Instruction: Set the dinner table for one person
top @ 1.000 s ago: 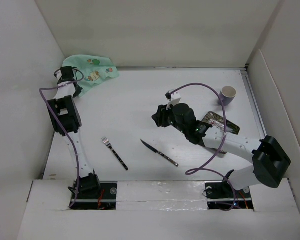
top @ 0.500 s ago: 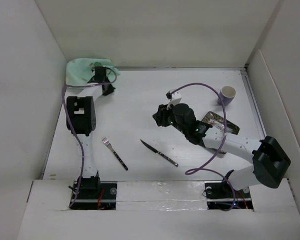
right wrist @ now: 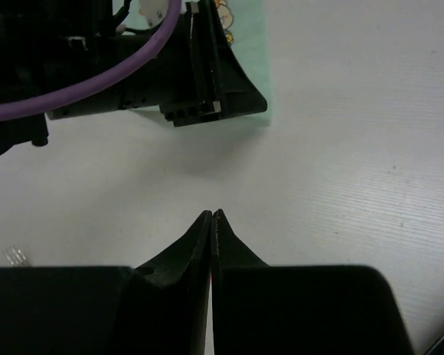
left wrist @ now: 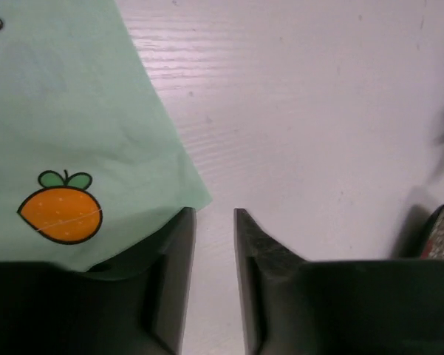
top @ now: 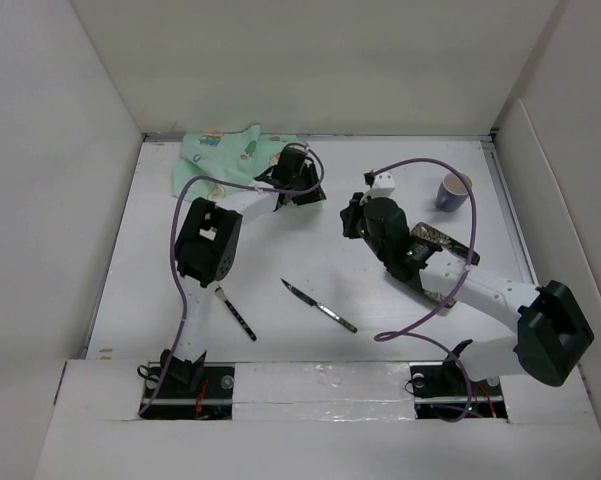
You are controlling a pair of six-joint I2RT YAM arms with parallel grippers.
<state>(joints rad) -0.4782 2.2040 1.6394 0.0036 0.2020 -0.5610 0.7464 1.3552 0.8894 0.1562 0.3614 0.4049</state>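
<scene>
The dinner table (top: 270,250) is a white walled surface. A mint-green placemat (top: 225,150) with cartoon prints lies at its far side, left of centre. My left gripper (top: 308,188) sits at the mat's right edge. In the left wrist view its jaws (left wrist: 214,216) are open with bare table between them, and the mat's corner (left wrist: 74,148) lies against the left finger (left wrist: 179,251). My right gripper (top: 352,218) hovers just right of it, shut on nothing (right wrist: 211,216). A fork (top: 235,313) and a knife (top: 320,306) lie near the front.
A lilac cup (top: 455,190) stands at the back right. A dark patterned plate (top: 445,243) lies partly under the right arm. The left arm's purple cable (top: 220,185) loops over the table. In the right wrist view the left gripper (right wrist: 199,81) is close ahead.
The left arm swept from the far left corner toward the middle, dragging the placemat along, then opened its jaws. The right gripper closed and shifted slightly right.
</scene>
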